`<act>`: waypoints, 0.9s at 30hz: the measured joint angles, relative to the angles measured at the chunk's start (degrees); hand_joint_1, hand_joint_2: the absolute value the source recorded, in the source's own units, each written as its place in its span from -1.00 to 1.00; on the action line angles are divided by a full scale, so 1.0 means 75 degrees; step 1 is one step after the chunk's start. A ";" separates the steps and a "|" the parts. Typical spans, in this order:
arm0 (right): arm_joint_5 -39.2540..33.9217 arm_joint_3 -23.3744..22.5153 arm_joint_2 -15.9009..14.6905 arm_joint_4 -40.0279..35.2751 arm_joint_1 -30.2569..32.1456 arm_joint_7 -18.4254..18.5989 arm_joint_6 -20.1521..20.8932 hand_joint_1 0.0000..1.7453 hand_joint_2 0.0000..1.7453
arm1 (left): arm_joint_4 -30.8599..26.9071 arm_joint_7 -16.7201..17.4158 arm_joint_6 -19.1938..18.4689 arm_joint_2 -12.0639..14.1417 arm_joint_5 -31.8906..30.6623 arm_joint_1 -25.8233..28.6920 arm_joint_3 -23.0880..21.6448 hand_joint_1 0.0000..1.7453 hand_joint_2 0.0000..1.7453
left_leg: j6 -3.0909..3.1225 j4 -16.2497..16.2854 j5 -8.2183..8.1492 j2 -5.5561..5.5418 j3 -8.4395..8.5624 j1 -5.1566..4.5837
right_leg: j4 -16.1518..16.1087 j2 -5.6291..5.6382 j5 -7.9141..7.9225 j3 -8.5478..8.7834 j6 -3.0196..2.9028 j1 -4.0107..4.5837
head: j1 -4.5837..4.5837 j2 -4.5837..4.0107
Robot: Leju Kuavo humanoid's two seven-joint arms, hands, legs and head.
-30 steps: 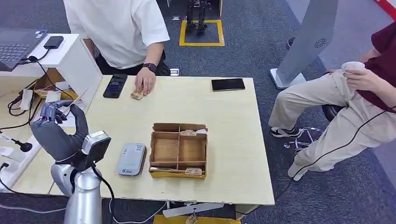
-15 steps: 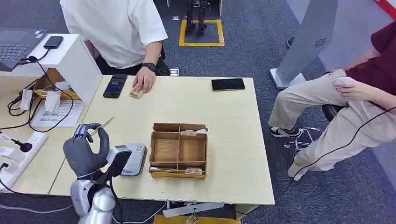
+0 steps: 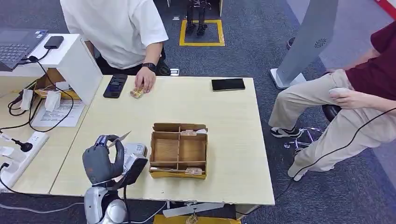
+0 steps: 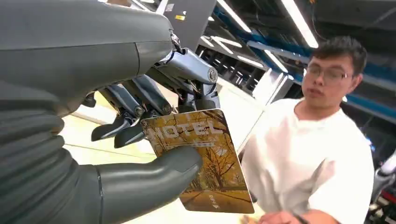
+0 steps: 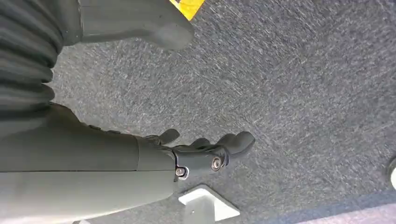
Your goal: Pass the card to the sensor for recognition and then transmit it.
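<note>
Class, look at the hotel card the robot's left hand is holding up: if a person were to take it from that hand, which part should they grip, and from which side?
Grip the card's free end, the half furthest from the left hand. Thumb and fingers pinch the end printed "HOTEL", so the opposite end sticks out bare; approach from there, pinching both flat faces.

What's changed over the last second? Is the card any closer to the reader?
The left hand, holding the card throughout, swung in from beyond the table's left edge toward the robot and now hangs at the grey sensor, partly covering it. The seated person's hand dropped to the lap. The sorting box, both phones and the white-shirted person's hand stayed put.
</note>
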 joint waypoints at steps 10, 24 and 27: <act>-0.0020 0.0006 0.0052 -0.0285 0.0037 0.0169 0.0041 -1.00 1.00 | 0.0711 0.0891 0.0006 0.0350 -0.0550 0.0159 -0.0542 1.00 1.00 | 0.0000 0.0000 0.0000 0.0000 0.0000 0.0000 | 0.0000 0.0000 0.0000 -0.0001 0.0000 0.0000 | 0.0000 0.0000; -0.0490 0.0038 0.0067 -0.0329 0.0041 0.0265 -0.0169 -1.00 1.00 | 0.1524 0.2036 0.0012 0.0597 -0.0701 0.0182 -0.0906 1.00 1.00 | 0.0000 -0.0001 0.0000 0.0000 0.0001 0.0000 | 0.0000 -0.0001 0.0000 0.0001 0.0000 0.0000 | 0.0000 0.0000; -0.0583 0.0046 0.0067 -0.0329 0.0040 0.0265 -0.0187 -1.00 1.00 | 0.1530 0.1990 0.0015 0.0594 -0.0594 0.0183 -0.0906 1.00 1.00 | 0.0000 -0.0001 0.0000 0.0000 0.0002 0.0000 | 0.0000 -0.0001 0.0000 0.0001 0.0000 0.0000 | 0.0000 0.0000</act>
